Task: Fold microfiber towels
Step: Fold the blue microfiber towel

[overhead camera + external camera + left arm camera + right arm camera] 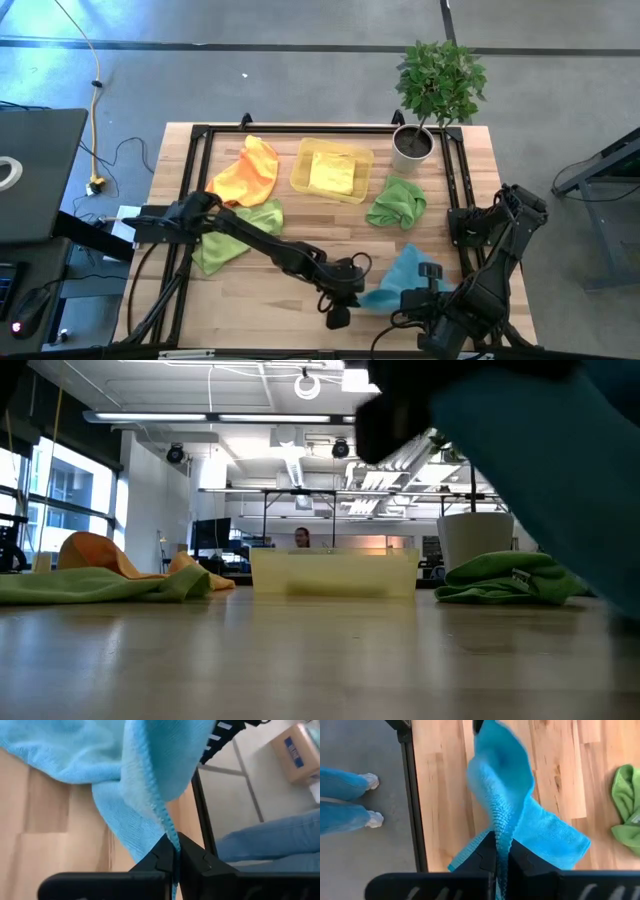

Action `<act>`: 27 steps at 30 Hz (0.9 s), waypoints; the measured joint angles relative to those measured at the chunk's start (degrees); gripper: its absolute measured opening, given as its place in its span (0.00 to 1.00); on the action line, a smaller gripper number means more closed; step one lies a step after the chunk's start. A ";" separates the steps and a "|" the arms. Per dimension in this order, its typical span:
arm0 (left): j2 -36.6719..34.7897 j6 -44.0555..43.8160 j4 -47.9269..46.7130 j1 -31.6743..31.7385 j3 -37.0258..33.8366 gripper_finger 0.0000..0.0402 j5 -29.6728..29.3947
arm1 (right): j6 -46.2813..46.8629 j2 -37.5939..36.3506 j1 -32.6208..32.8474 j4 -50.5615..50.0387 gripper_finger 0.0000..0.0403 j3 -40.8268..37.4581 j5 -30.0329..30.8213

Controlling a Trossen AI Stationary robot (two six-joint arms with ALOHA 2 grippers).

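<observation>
- The blue towel (405, 275) is held at the table's near edge, between both arms, so that it can be spread before folding.
- The left gripper (175, 857) is clenched on one hemmed edge of the blue towel; the edge is pinched between the fingers.
- The right gripper (501, 851) is clenched on another edge of the same towel, which is thereby lifted partly off the table (300, 300).
- The orange towel (248, 172) and two green towels (240, 230) (398, 203) are left crumpled on the wood, apparently awaiting their turn.
- A yellow towel (333, 172) is lying flat in the tray (300, 170), judged to be the place for finished pieces.
- The potted plant (435, 95) is kept at the far corner, clear of the work.
</observation>
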 joint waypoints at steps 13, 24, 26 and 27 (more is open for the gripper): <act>-21.09 10.06 -25.22 0.34 0.09 0.00 -23.36 | -9.25 -0.63 -6.42 -11.06 0.00 4.55 11.00; -29.75 14.88 -39.91 0.32 0.09 0.00 -29.72 | -27.34 -1.01 -17.55 -11.00 0.00 11.37 14.73; -30.47 16.17 -41.30 0.29 0.04 0.00 -30.35 | -30.48 -1.01 -19.03 -10.90 0.00 12.80 15.08; -30.71 16.95 -41.17 0.24 0.10 0.00 -30.96 | -31.77 -1.01 -19.64 -10.91 0.00 13.52 15.20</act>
